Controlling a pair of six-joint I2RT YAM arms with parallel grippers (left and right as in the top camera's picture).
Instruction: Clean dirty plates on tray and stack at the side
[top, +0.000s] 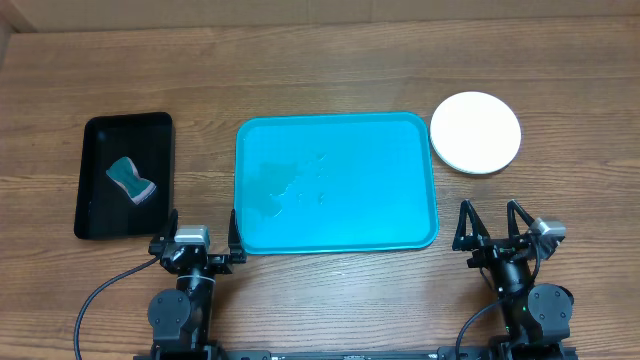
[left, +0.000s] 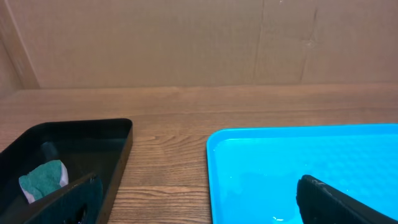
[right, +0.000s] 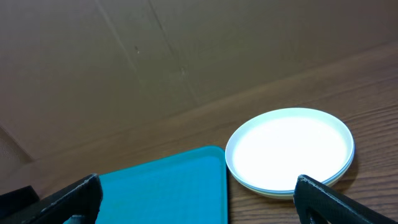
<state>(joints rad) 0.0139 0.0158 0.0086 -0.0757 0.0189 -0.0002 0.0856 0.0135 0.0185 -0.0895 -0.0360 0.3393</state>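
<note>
At your far left, the black tray holds a teal sponge lying near its middle. Your left claw sits at the near edge of the table, between the black tray and the blue tray. Its jaws are spread wide and grip nothing. The blue tray's floor shows pale glossy patches left of centre. Just beside its far right corner, off the tray, the plates sit stacked on the table. White is on top, with another rim showing beneath. Your right claw sits nearer you, wide open and holding nothing, well apart from the stack.
</note>
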